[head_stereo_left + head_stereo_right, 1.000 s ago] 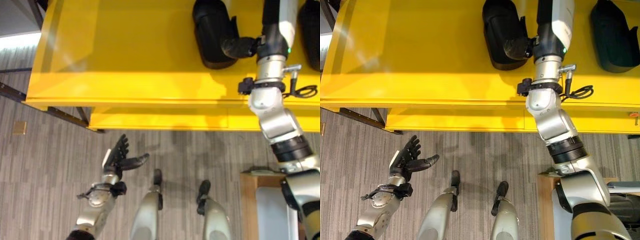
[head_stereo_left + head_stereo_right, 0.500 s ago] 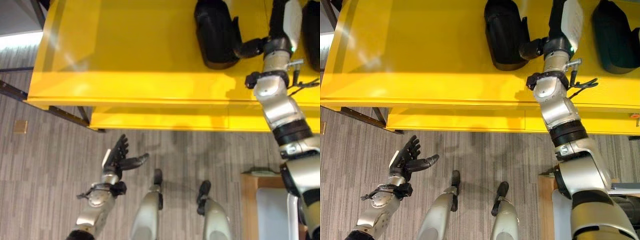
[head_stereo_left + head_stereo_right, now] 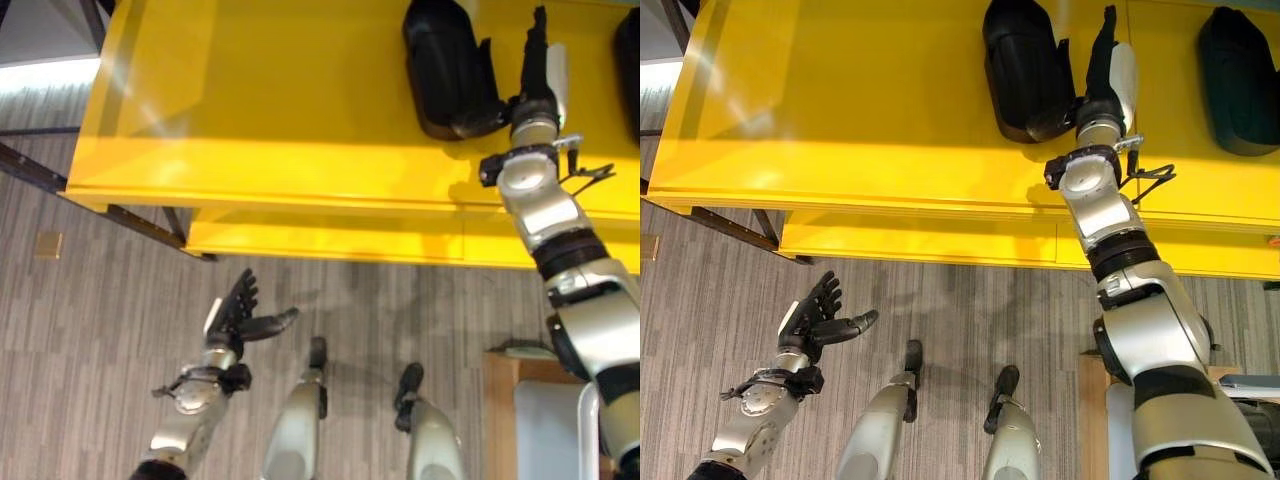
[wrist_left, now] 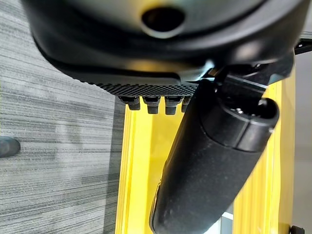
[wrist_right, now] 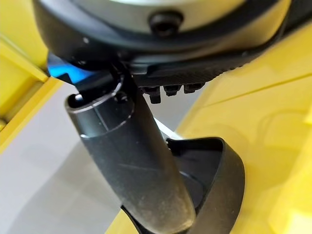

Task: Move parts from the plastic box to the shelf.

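Observation:
A black moulded part (image 3: 445,65) lies on the top of the yellow shelf (image 3: 260,110), and a second black part (image 3: 1237,75) lies further right on it. My right hand (image 3: 1102,65) is over the shelf just right of the first part. It is open, its fingers straight and pointing to the shelf's back. Its thumb (image 5: 131,165) reaches toward the near end of that part (image 5: 214,190), and nothing is held. My left hand (image 3: 240,320) hangs low over the floor, open with fingers spread and holding nothing.
The shelf has a lower yellow level (image 3: 330,240) under its front edge. Dark frame bars (image 3: 60,190) run along the floor at the left. A wooden-edged stand (image 3: 500,400) sits at the lower right. A small brown square (image 3: 47,245) lies on the carpet.
My right hand has straightened up beside the first black part and moved a little further over the shelf. The view has shifted slightly. The left hand has not moved.

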